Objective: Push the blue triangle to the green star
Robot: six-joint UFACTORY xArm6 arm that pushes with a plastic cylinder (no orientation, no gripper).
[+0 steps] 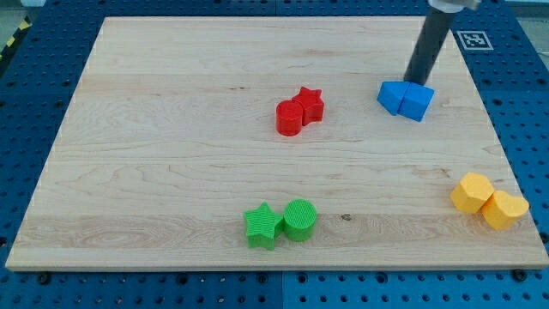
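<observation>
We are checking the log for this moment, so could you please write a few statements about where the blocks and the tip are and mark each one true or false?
1. My tip is at the top edge of the blue blocks. True.
2. The green star lies at the view's top. False: it sits near the view's bottom, beside the green cylinder.
3. The red star touches the red cylinder. True.
4. The yellow blocks are at the view's left. False: they are at the lower right.
5. The blue blocks touch the green star. False: they are far apart, the blue ones at the upper right.
</observation>
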